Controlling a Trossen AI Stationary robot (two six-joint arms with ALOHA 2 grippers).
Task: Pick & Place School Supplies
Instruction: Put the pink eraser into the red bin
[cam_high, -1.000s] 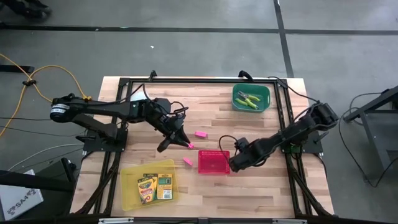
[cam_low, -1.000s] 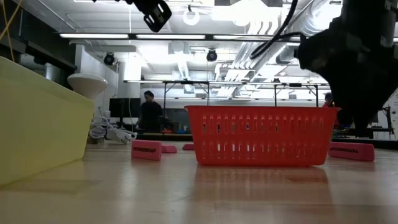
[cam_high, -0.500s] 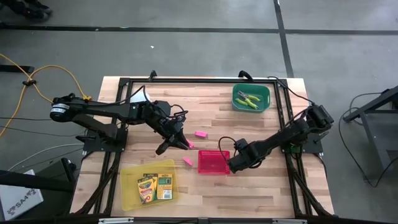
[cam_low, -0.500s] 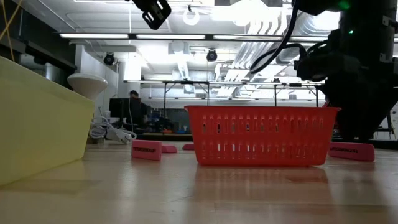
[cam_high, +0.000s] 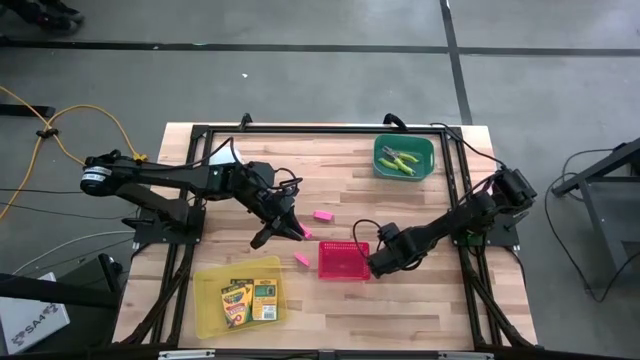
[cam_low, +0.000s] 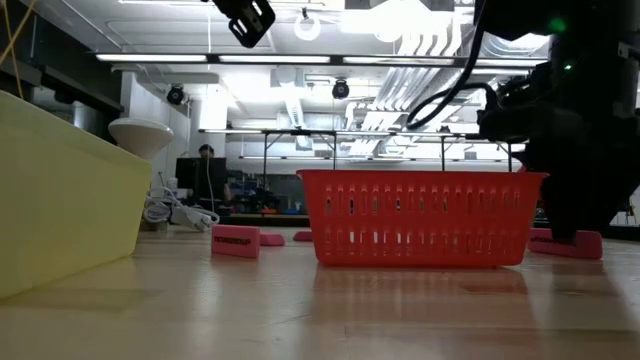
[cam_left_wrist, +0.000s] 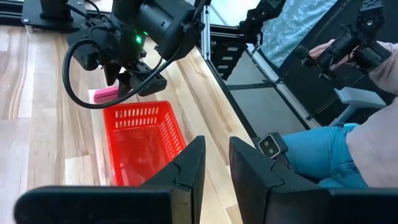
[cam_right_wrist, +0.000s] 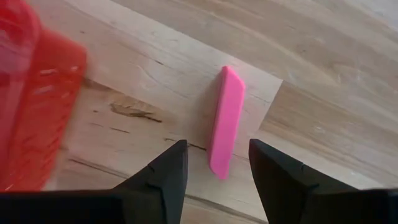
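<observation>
right gripper (cam_high: 374, 264) low at the right end of the pink tray (cam_high: 344, 260), near the middle of the wooden table (cam_high: 400, 310). fingers (cam_right_wrist: 163, 174) spread apart, nothing between them yet; pink eraser (cam_right_wrist: 226, 121) flat on the wood straight ahead of the gap, just beside the tray wall. in the low view, same eraser (cam_low: 572, 244) at the foot of the dark gripper body, right of the tray (cam_low: 420, 218).

left gripper (cam_high: 297, 233) raised above the table, left of centre, angled toward the tray. fingers (cam_left_wrist: 186, 171) set close together with a narrow gap showing in the left wrist view; nothing visible in that gap. something pink at the fingertips in the high view; held or lying beneath, cannot tell.

remaining erasers, high view: one (cam_high: 322, 215) far of the tray and right of the left gripper, one (cam_high: 301, 260) just left of the tray. tray interior apparently bare in the left wrist view (cam_left_wrist: 144, 140).

two overlapping crayon boxes (cam_high: 249, 299) and a different yellow pack beside them inside the yellow tray (cam_high: 208, 275), near-left part of the table. two green-handled tools (cam_high: 402, 159) inside the green tray (cam_high: 384, 170), far-right part of the table.

white round object (cam_high: 220, 156) at the far-left, partly under the left arm. person seated beyond the table edge in the left wrist view, a hand (cam_left_wrist: 323, 53) on another dark arm.
</observation>
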